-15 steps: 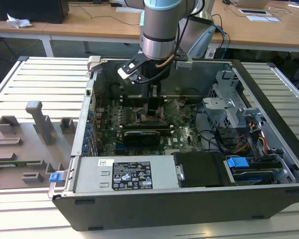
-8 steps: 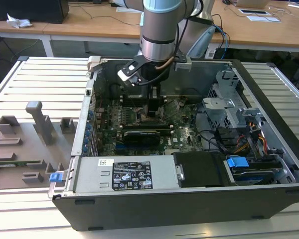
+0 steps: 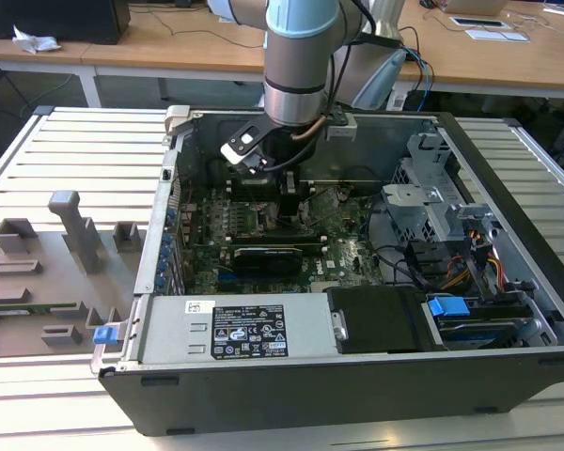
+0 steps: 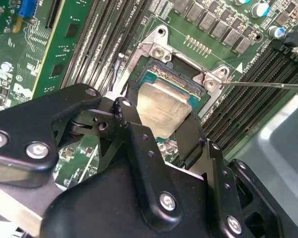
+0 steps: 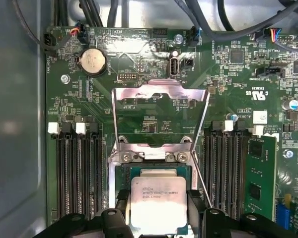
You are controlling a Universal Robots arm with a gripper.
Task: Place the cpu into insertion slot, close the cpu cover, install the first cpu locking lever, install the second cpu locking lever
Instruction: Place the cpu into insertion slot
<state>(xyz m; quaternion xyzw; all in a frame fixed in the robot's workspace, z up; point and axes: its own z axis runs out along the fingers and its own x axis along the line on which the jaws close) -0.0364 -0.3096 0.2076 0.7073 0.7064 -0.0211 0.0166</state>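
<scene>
Slatted counter [image 3: 75, 141] carries an open computer case [image 3: 357, 385]; inside, the hand [image 5: 159, 214] grips the cpu [image 5: 159, 201] by two opposite edges directly over the insertion slot [image 5: 112, 183] on the green motherboard [image 5: 228, 74]. Step in hand, by my reading: seating the chip, which calls for it lying flat and square within the rim; cpu cover [image 5: 159, 90] stands swung open. Small print on the chip's top, not transcribed.

An open computer case [image 3: 357, 385] was laid on a slatted metal table [image 3: 85, 150], and a grey power supply [image 3: 235, 329] was fitted inside it. A grey moulded fixture [image 3: 47, 272] was set beside the case. A coin battery [image 5: 93, 61] was mounted near black memory slots [image 5: 78, 168].
</scene>
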